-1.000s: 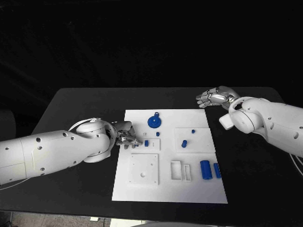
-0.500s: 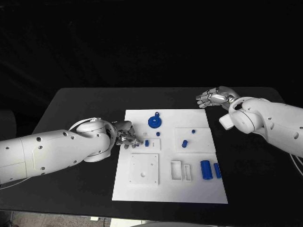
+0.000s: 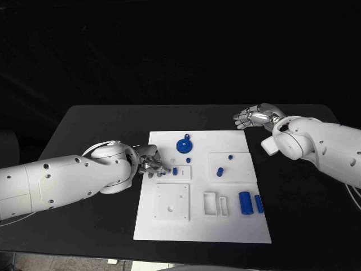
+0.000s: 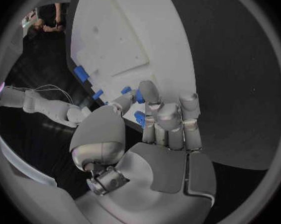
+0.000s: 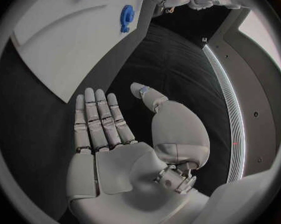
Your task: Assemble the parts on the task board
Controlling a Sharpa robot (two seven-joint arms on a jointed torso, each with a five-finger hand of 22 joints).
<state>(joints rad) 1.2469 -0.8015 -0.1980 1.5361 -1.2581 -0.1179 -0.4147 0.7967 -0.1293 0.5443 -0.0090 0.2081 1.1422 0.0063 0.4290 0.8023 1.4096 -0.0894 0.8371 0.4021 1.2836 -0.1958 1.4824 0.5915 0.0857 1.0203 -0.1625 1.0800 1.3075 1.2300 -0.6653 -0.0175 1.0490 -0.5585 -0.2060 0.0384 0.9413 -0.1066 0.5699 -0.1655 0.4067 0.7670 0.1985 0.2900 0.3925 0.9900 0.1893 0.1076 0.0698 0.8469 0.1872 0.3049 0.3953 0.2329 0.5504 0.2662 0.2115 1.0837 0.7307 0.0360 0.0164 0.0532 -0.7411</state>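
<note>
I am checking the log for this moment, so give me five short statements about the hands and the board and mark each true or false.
1. The left hand is at the task board's left edge, its fingers by a small blue part. True.
2. The right hand holds a blue part. False: it is open and holds nothing, over the black table beyond the board's far right corner.
3. The blue gear-like disc lies near the board's far edge. True.
4. Two blue cylinders lie side by side on the board's near right part. True.
5. The right hand rests on the board. False: it is off the board.
</note>
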